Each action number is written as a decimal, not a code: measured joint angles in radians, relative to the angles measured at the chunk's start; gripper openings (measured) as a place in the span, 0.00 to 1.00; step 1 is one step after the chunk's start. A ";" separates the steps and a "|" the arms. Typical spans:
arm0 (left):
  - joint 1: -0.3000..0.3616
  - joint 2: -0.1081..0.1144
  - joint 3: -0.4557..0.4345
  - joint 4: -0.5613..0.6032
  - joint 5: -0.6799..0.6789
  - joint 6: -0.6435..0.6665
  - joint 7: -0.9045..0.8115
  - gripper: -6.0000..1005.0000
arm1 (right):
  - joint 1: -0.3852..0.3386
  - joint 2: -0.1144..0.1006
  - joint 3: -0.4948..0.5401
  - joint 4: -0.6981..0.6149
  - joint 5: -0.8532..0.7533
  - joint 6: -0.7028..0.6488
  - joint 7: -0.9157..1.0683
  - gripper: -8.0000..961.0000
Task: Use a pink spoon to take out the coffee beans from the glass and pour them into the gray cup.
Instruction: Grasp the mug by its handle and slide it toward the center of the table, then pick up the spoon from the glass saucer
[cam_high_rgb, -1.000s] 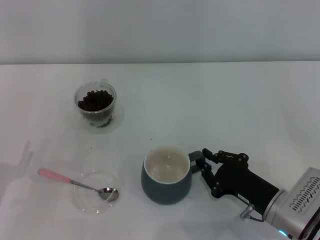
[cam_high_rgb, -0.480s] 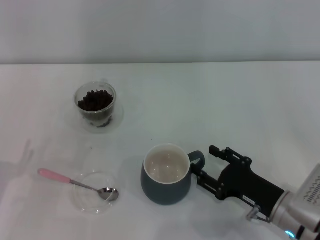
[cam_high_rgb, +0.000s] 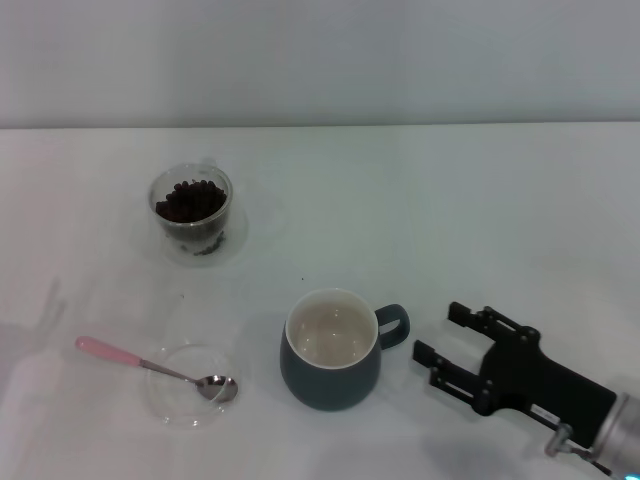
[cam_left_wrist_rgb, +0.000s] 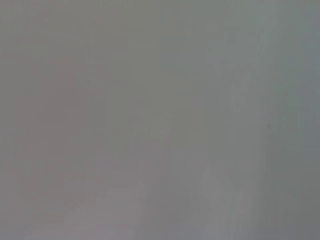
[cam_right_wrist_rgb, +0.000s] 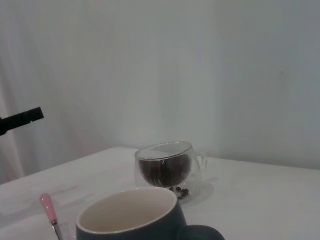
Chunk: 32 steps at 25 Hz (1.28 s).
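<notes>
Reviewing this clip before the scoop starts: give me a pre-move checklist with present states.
1. Dark blue-gray ceramic mug upright, cream inside free of beans: ok.
2. Right tool open, apart from the mug's handle: ok.
3. Pink-handled metal teaspoon ungrasped, bowl resting in the flat clear round dish: ok.
4. Small clear glass cup upright, holding dark coffee beans: ok.
5. Left tool in position: cannot tell, not in view.
</notes>
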 joint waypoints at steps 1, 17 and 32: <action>0.001 0.000 0.000 0.000 0.000 0.001 0.000 0.86 | -0.006 0.000 -0.007 -0.013 0.000 -0.011 0.016 0.79; 0.042 0.000 0.000 0.000 -0.034 0.002 -0.011 0.86 | -0.141 -0.004 0.043 -0.187 0.158 -0.193 0.112 0.79; 0.114 0.021 0.013 0.185 0.056 0.081 -0.819 0.86 | -0.066 0.004 0.315 -0.016 0.364 -0.181 -0.304 0.79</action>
